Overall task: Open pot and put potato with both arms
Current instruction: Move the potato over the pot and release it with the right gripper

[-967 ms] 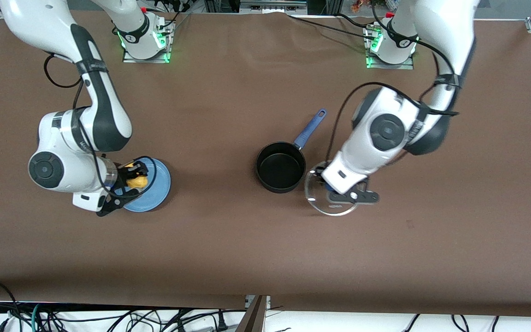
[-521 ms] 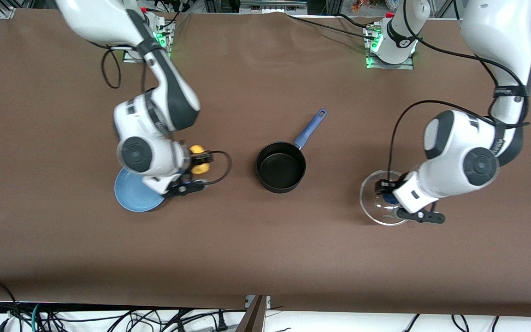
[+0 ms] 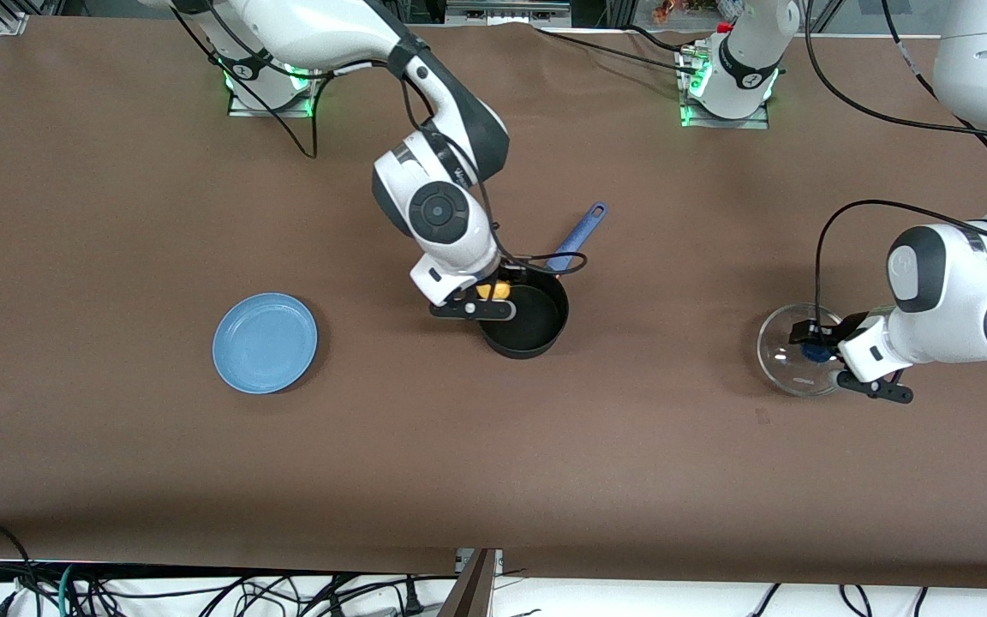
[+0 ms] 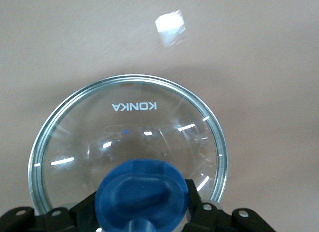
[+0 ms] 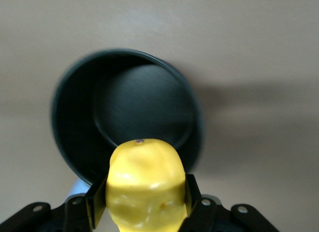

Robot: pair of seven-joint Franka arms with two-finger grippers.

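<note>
Yellow potato (image 5: 144, 184) sits pinched between my right gripper's (image 3: 494, 291) two black fingers (image 5: 95, 202), which press against its sides, and I hold it up in the air over the rim of the pot (image 3: 524, 322). From my right wrist the pot's (image 5: 124, 119) black mouth lies open just under the potato, nothing in it. The pot stands on the brown table (image 3: 493, 463) near the middle, its blue handle (image 3: 577, 238) angled away from the front camera toward my left arm's base. My left gripper (image 3: 812, 343) is well apart from the pot, toward the left arm's end of the table, closed around the blue knob (image 4: 142, 194) of the glass lid (image 4: 127, 142); whether the lid touches the table I cannot tell. A flat blue plate (image 3: 266, 343) lies bare, well apart from the pot toward the right arm's end
</note>
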